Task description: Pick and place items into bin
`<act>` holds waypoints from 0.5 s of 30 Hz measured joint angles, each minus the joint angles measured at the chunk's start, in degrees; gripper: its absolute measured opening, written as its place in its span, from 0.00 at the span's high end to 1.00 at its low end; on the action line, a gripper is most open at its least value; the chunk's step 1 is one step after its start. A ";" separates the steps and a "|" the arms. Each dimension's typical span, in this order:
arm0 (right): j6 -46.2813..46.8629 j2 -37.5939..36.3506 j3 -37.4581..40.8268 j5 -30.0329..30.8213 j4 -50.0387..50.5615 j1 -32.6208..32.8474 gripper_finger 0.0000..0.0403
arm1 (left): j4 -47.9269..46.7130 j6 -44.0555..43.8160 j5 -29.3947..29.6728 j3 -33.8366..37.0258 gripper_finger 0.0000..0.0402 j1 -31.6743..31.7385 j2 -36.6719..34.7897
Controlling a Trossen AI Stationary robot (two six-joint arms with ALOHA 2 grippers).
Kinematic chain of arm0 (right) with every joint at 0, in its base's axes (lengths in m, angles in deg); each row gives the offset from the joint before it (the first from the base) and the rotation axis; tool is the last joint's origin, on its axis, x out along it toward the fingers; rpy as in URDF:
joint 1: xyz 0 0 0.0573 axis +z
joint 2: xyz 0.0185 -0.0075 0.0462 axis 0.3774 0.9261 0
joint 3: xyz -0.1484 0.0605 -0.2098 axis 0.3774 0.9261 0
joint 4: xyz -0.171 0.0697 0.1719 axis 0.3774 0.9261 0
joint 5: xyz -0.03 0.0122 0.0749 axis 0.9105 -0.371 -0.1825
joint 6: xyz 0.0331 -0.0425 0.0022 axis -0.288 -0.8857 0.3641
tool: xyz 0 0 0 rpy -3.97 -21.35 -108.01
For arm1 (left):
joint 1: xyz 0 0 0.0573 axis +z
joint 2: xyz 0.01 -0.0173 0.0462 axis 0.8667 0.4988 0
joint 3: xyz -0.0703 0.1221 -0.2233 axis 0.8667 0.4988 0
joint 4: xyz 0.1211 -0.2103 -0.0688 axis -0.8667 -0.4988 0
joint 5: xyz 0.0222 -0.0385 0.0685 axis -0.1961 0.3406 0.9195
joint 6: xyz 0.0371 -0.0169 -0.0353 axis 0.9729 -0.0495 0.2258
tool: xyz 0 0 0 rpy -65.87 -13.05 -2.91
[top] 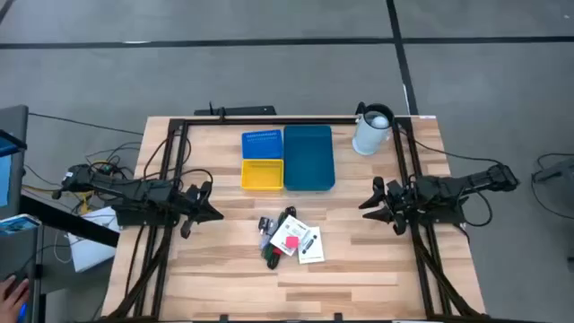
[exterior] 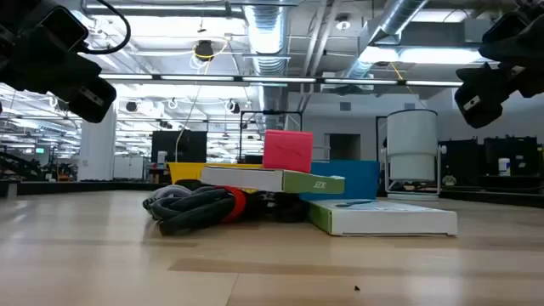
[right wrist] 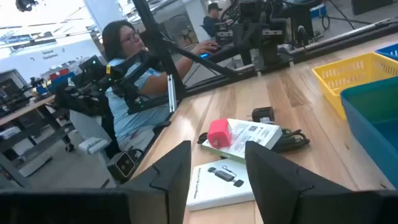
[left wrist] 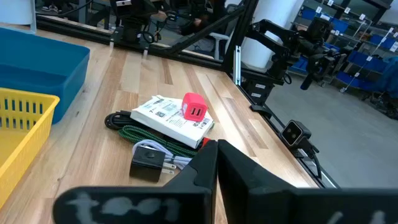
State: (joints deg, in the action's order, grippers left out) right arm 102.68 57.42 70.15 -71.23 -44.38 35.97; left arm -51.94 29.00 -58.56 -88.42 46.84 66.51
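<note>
- Arms lie low and level over the table's side rails, facing each other across the pile: left gripper (top: 204,205) at 9 o'clock of the table (top: 359,269), right gripper (top: 375,203) at 3 o'clock, both well apart from the items.
- Left gripper is clenched, fingers (left wrist: 205,168) pressed together with nothing between them.
- Right gripper is released, fingers (right wrist: 171,165) spread with bare wood showing in the gap; it holds nothing.
- Items sit in one heap near table centre, at 6 o'clock of the bins.
- Pink block (top: 291,239) lies on a white box (left wrist: 168,115), whose long axis runs from 7 to 1 o'clock in the high view.
- A second white box (top: 310,246) lies flat just beside it at 4 o'clock, long axis roughly 12 to 6.
- A green cord (left wrist: 146,134) and a black adapter (left wrist: 147,167) lie at the heap's 7 and 10 o'clock edges, touching the first box.
- Bins at 12 o'clock: yellow basket (top: 262,174), blue basket (top: 262,144) behind it, large blue bin (top: 309,158) beside both.
- White jug (top: 371,131) stands at 1 o'clock.
- Surface is pale wood planks; beyond it, grey floor, ceiling ducts, shelving, and a seated person (right wrist: 127,81) at a desk.
</note>
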 joint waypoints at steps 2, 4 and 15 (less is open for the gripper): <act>0.00 0.01 -0.01 -0.02 0.00 -0.01 0.64 | 0.00 0.00 0.00 -0.01 1.00 -0.02 -0.02; 0.00 0.01 0.00 -0.01 0.00 -0.01 0.64 | 0.01 0.00 0.00 0.00 1.00 -0.02 -0.02; 0.00 0.02 -0.02 -0.02 0.00 0.00 0.63 | 0.00 0.02 0.00 0.00 1.00 -0.02 -0.02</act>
State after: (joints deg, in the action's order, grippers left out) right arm 102.68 57.44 70.13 -71.25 -44.38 35.97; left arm -51.94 29.02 -58.56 -88.42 46.82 66.49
